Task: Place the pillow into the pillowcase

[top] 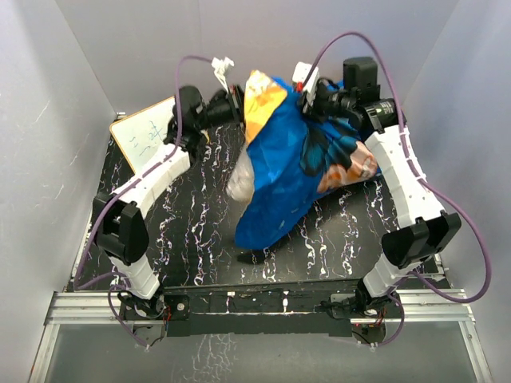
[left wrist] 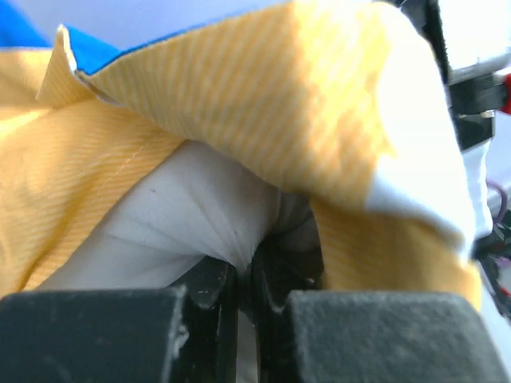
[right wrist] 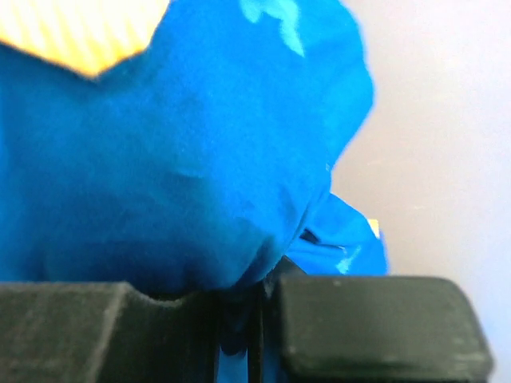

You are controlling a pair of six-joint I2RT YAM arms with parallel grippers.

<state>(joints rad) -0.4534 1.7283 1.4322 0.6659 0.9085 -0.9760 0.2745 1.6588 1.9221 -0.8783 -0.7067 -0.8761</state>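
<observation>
My main worry is the hold on the left. The left gripper [left wrist: 246,275] has its jaws almost together on a gathered pleat of white fabric, which I take for a corner of the pillow [left wrist: 184,207]. The orange-yellow side of the pillowcase [top: 279,175] folds over it. Whether any of that yellow cloth is pinched too, I cannot tell. If only the pillow is held there, that edge of the case could slide down and uncover what is already in.

The right gripper [right wrist: 259,287] is clamped tight on a fold of the blue cloth. If that small fold slips, the right side of the case would drop toward the marbled black table [top: 192,231].

Both grips sit at upper centre of the top view, with the sack hanging toward the middle of the frame, its lower tip near the tabletop. A pale patch of pillow shows at its left edge, so I judge the pillow mostly inside but not fully covered.

A whiteboard [top: 148,136] lies at upper left, apart from the cloth.
</observation>
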